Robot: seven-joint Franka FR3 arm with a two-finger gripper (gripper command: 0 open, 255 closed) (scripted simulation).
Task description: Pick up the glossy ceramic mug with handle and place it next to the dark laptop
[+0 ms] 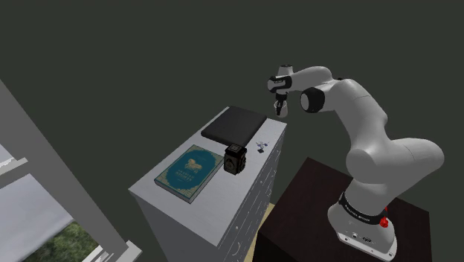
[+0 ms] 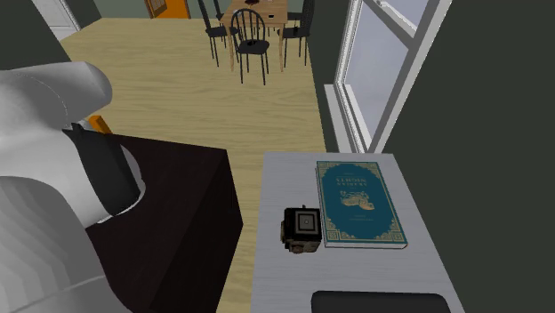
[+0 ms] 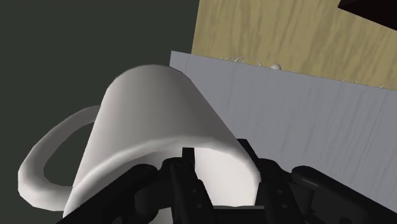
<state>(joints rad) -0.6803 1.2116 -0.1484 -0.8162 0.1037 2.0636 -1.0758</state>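
so, shoulder view first: the white arm (image 1: 372,141) rises from its dark stand (image 1: 312,201) at lower right and reaches toward the frame's middle. the gripper (image 1: 279,110) hangs in the air over the far end of a grey cabinet (image 1: 212,205), just up and right of the closed dark laptop (image 1: 234,124). below the laptop sits a small black camera (image 1: 236,158), right beside a teal book (image 1: 189,173) lying flat at centre-left.

second exterior view: the arm (image 2: 44,222) bulks up the left side, with the stand (image 2: 187,204) next to it. the book (image 2: 360,204) is right of centre on the cabinet (image 2: 285,276), the camera (image 2: 302,229) is just off the book's left edge, and the laptop (image 2: 382,302) is a strip along the bottom edge. wood floor (image 2: 178,80) runs up to a dining table (image 2: 258,11) with chairs (image 2: 252,49) at the top, and there's a window (image 2: 391,62) at upper right.

wrist view: a plain white mug (image 3: 159,121) hangs upright from the gripper (image 3: 219,172), whose fingers (image 3: 184,184) are pinched on the mug's wall at the rim. its handle (image 3: 44,165) sticks out on the side away from the cabinet (image 3: 305,121). the floor (image 3: 273,32) shows beyond.
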